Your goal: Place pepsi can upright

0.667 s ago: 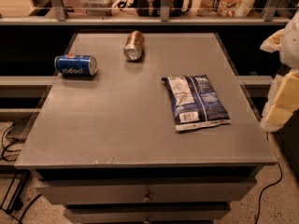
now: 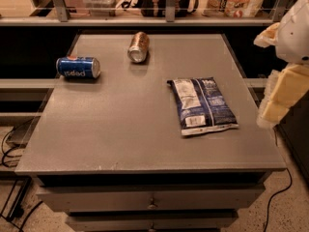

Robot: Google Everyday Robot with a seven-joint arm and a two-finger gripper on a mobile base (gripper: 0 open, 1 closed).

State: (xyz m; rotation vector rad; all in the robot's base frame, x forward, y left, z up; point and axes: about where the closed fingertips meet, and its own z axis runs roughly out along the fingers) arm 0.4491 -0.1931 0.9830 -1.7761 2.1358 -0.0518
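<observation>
The gripper (image 2: 277, 103) hangs off the right edge of the grey table (image 2: 120, 144), above floor rather than tabletop; whether it is spread or closed cannot be told from this angle. Closest to it, just inside that edge, a dark blue and white snack bag (image 2: 202, 105) lies flat. The pepsi can (image 2: 78, 67) is across the table from the gripper, well apart, lying on its side by the far-left edge. A copper-coloured can (image 2: 138, 47) lies toppled between them, farther back.
</observation>
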